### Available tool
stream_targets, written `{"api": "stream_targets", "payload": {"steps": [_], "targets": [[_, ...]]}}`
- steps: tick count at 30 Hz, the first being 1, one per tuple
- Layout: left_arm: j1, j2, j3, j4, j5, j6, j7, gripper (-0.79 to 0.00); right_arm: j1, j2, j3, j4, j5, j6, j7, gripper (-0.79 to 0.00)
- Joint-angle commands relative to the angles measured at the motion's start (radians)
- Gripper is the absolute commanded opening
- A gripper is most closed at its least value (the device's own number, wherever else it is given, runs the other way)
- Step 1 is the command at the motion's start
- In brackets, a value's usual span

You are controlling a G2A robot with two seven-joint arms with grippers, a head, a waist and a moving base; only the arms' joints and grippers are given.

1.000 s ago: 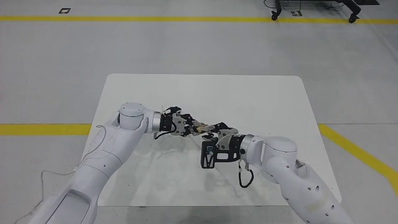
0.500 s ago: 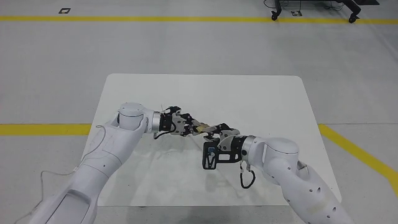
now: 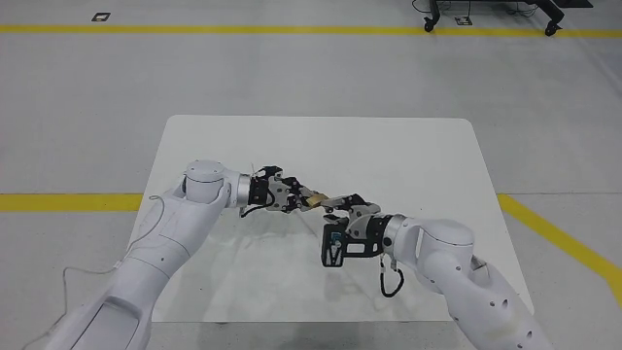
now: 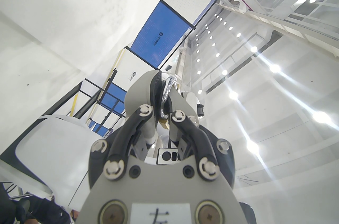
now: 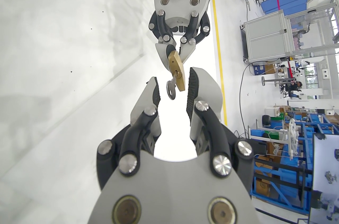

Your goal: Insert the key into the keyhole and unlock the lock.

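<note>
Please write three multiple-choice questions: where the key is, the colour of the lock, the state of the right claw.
1. Where is the key? A) apart from the lock B) in the lock's keyhole C) hooked on the lock's shackle
2. What colour is the lock's body? A) brass yellow B) red C) black
3. How is the right claw? A) shut on the key B) shut on the lock C) open
Answers: B, its blade sits in the lock held by the left claw; A, the body shines brass; C, its fingers stand apart beside the key's head.
</note>
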Motion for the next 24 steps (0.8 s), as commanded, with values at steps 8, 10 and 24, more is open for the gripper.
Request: {"api": "stream_targets", "payload": {"steps": [8,10,24], "targets": [[0.001,0.001,0.0,-0.003,0.001,0.003,0.001,-0.785,-0.049,0.011,0.03,-0.036,-0.028,0.024,-0.024,-0.576],[0.001,0.001,0.0,-0.003,0.001,0.003,0.001,-0.785,-0.051,0.012,0.029,-0.04,-0.036,0.019,-0.028,-0.705],[-0.001,0.001,0.006,-0.003,0.017,0.002,0.018,-0.785,-0.027,0.011,-0.008,-0.05,-0.05,0.004,0.006,-0.785]]}}
